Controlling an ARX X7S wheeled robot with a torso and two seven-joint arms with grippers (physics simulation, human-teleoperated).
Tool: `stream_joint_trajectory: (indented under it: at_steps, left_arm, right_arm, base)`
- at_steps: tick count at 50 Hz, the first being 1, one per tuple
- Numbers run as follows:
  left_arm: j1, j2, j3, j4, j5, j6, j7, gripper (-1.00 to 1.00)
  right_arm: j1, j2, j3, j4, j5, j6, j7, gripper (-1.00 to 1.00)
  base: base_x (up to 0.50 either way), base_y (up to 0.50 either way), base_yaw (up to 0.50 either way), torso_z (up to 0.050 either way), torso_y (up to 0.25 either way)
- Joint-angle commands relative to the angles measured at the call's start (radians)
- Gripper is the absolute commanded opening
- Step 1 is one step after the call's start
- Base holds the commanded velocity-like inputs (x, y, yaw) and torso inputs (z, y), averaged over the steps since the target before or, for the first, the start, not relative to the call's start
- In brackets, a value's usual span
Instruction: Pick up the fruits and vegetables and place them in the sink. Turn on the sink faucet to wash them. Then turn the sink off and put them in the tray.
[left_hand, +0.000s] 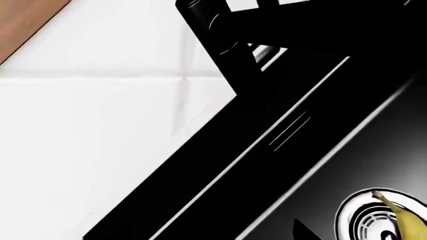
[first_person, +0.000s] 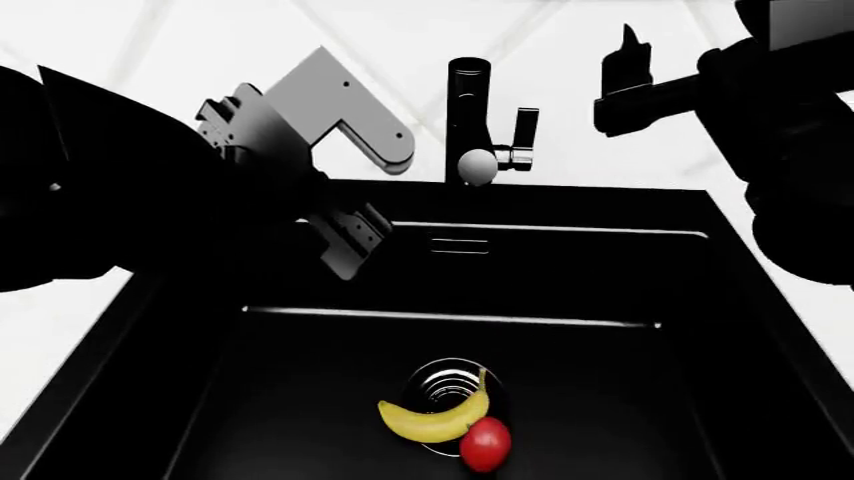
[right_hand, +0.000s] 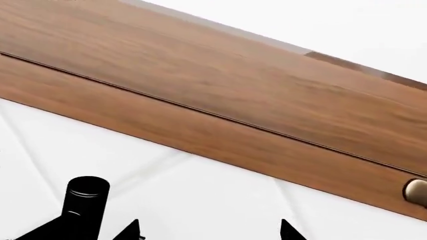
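The right claw (first_person: 627, 60) hangs high at the faucet's right, only one dark pointed finger showing in the head view. The right wrist view shows two black fingertips (right_hand: 130, 230) standing apart with nothing between them, so it is open, beside the faucet's ridged round top (right_hand: 85, 192). Beyond them runs a brown wood-grain cabinet (right_hand: 220, 110) with a brass knob (right_hand: 417, 191), cut off at the edge.

The left claw (first_person: 350, 240) is a grey angular bracket over the sink's back rim, left of the faucet; I cannot tell how its jaws stand.

The faucet (first_person: 470, 110) is a tall black column with a short side lever and pale round spout end. The sink (first_person: 747, 330) is a matte black rectangle with a slot overflow. Well below both claws, the curved yellow banana (first_person: 430, 420) lies across the ridged drain (first_person: 441, 382), the glossy red tomato (first_person: 485, 443) touching its right end. The rest of the basin floor is bare. Both arms' dark bulk hides the counter (first_person: 54, 320) corners.
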Motion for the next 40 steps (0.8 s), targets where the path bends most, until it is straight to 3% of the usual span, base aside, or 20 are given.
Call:
stream_joint_trajectory:
  at_steps: [1,19,32,40]
  left_arm:
    - [-0.006,-0.006,-0.018,0.011,-0.037,-0.002,-0.011,1.0]
    - [0.011,-0.032,-0.044,0.056,-0.014,0.076,0.017,1.0]
    - [0.018,-0.039,-0.048,0.079,-0.015,0.092,0.014,1.0]
    - [0.018,-0.043,-0.047,0.09,-0.018,0.094,0.013,1.0]
  right_arm:
    - [0.023,-0.108,-0.015,0.18,-0.054,-0.041,-0.115,1.0]
    - [0.028,-0.259,-0.042,0.479,-0.124,-0.111,-0.243,1.0]
    - [-0.016,-0.359,-0.007,0.634,-0.156,-0.275,-0.329,1.0]
    - [0.008,-0.412,-0.037,0.711,-0.184,-0.269,-0.381,1.0]
  base:
    - [0.0,0.0,0.0,0.0,0.0]
    - [0.0,0.0,0.0,0.0,0.0]
    - [0.0,0.0,0.0,0.0,0.0]
    - [0.0,0.0,0.0,0.0,0.0]
